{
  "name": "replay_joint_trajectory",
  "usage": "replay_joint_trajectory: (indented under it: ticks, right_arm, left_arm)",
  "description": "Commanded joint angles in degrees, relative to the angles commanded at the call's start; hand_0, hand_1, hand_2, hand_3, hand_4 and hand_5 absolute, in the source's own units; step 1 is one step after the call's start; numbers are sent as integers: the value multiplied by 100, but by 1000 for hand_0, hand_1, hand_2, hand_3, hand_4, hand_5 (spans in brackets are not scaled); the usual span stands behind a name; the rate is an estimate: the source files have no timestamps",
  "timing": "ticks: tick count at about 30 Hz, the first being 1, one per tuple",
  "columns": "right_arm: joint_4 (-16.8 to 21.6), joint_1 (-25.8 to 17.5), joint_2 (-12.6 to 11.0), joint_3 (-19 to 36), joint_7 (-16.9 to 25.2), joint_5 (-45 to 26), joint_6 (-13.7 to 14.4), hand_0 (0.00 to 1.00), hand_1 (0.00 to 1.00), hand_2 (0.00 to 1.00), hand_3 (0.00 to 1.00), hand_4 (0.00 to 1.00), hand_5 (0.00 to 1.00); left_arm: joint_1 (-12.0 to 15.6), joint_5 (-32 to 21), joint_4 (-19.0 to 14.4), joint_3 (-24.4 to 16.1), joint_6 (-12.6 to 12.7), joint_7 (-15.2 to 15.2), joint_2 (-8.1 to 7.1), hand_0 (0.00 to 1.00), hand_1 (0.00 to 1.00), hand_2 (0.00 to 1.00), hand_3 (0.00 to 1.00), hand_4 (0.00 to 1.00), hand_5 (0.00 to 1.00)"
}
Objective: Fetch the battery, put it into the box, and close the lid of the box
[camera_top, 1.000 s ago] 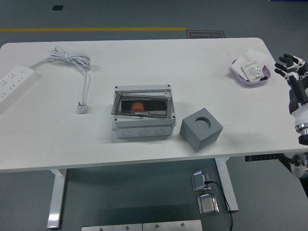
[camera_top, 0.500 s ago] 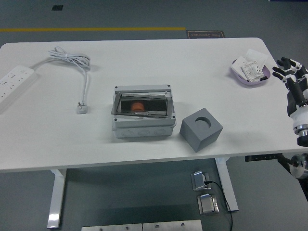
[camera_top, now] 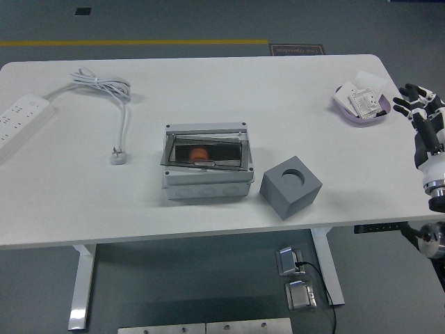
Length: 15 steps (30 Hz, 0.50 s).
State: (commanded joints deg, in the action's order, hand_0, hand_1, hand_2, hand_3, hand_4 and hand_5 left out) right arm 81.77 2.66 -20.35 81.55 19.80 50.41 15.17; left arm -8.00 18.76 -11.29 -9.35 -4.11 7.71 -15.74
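Orange battery (camera_top: 199, 153) is already lying inside the box (camera_top: 206, 167), well left of the right hand (camera_top: 419, 104), under a lid (camera_top: 207, 154) looking nearly shut; that hand is hovering empty, fingers loosely spread.

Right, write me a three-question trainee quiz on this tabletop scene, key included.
1. True or false: the smoked lid of the grey box lies down over the box.
2. Which thing stands just right of the box?
A. the grey cube with a round hole
B. the purple dish
C. the power strip
3. Fill in: the right robot hand is raised beside the table's ____ edge, holding nothing.

Key: 1 true; 2 A; 3 right.
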Motion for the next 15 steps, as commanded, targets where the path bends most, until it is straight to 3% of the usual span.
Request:
replay_joint_trajectory:
  ticks: [15]
  right_arm:
    - [-10, -27, 12, 42, 6, 8, 9, 720, 674, 705, 658, 707, 509]
  left_arm:
    - [-9, 17, -5, 8, -2, 2, -11, 765, 770, 758, 806, 485, 300]
